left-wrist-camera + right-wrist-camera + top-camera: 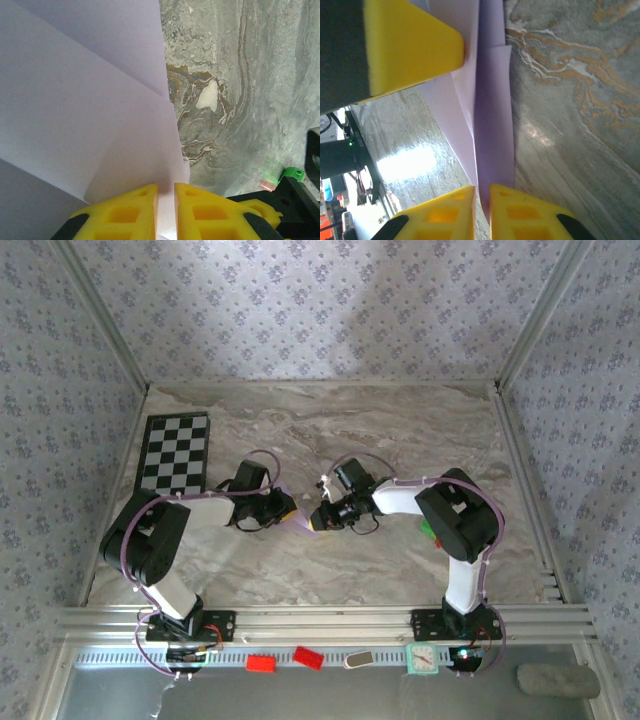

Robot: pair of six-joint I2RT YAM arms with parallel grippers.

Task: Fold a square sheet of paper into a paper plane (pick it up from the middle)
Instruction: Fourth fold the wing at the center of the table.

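- A thin, folded pale lilac paper sheet [90,110] is held just right of the black-and-white checkered board [175,450].
- The yellow-fingered left gripper [166,200] is narrowed, with the sheet's edge pinched between its jaws.
- The right gripper [481,195] is partly open around a creased edge.
- From above, the sheet is mostly hidden by both grippers. In the wrist views it is cut off, so its full shape cannot be told.

left gripper [166,212]: fingers chopped off by the bottom edge
right gripper [481,212]: same deal, cut at the bottom
lilac paper [75,100]: runs off the left and top edges in the left wrist view; from the top it's tucked between both grippers, shape unreadable
other yellow finger [410,45]: cut by the top edge
green bit [292,174]: half behind black hardware, no clue
teal thing [422,658]: too tiny to tell
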